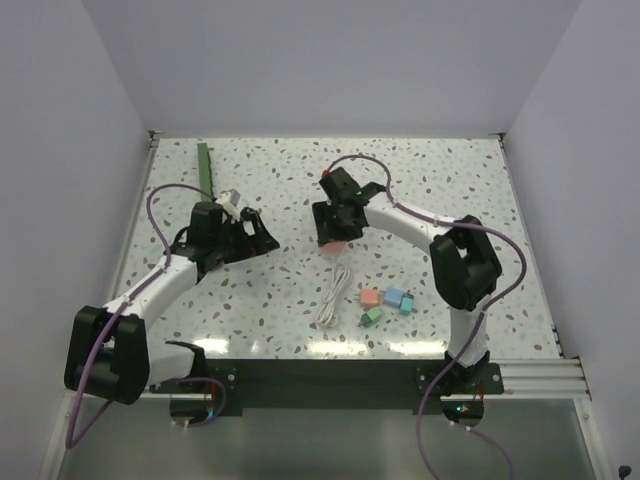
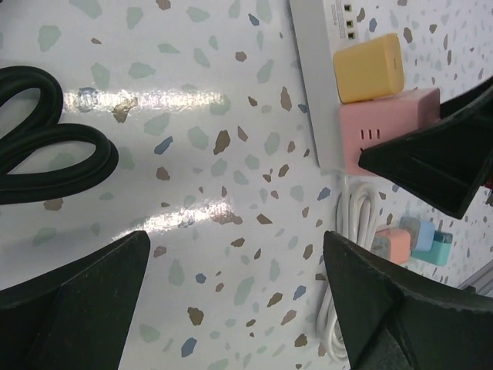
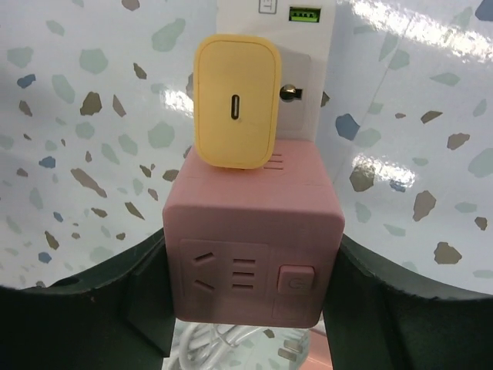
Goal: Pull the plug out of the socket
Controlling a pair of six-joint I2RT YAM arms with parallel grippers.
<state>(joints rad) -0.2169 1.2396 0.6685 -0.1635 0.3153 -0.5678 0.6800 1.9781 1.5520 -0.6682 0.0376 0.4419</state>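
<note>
Speckled tabletop [image 1: 440,180]: the white socket strip [image 2: 317,85] lies flat near its middle. Left pincer [image 2: 235,262]: fingers wide apart, gripping nothing, above the tabletop just left of the strip. Right pincer [image 3: 246,270]: closed onto the pink cube plug [image 3: 246,231], one finger pressed against each side. Loose white cable [image 1: 334,295]: coiled nearby. The pink cube plug sits on the strip's end, touching a yellow charger [image 3: 233,100] seated beside it.
</note>
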